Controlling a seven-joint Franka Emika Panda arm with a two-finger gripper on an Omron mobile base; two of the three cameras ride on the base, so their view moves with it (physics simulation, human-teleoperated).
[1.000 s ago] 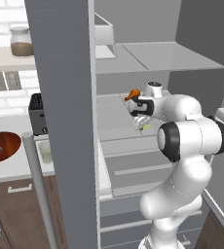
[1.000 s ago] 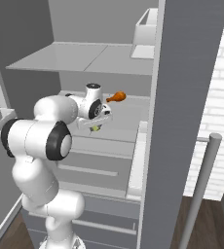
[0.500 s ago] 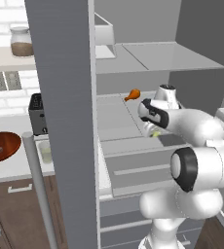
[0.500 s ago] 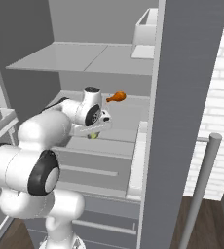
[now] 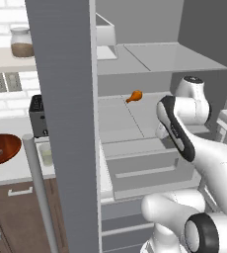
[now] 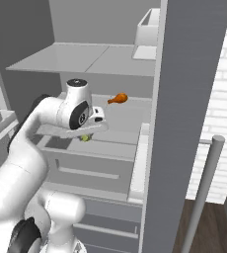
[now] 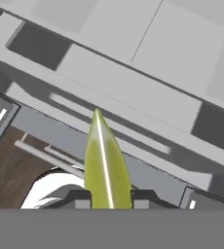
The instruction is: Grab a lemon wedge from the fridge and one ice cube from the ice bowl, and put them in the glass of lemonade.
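Hand view is giving us the clearest look: the tool [image 7: 108, 199] is clamping the lemon wedge [image 7: 105, 165] between its two dark fingertips [image 7: 80, 198], the pale yellow-green sliver pointing toward twelve o'clock over grey fridge drawers. Right base view is showing the tool [image 6: 87, 137] hanging in front of the open fridge [image 6: 194, 89], the lemon wedge [image 6: 86, 138] peeking out beneath the white hand. An orange-brown drumstick [image 6: 117, 99] is lying on the shelf at about one o'clock from the hand, apart from it. Left base view is showing the ice bowl [image 5: 2, 149] sitting on the surface [image 5: 17, 170], with the glass of lemonade [image 5: 46, 154] near it at three o'clock.
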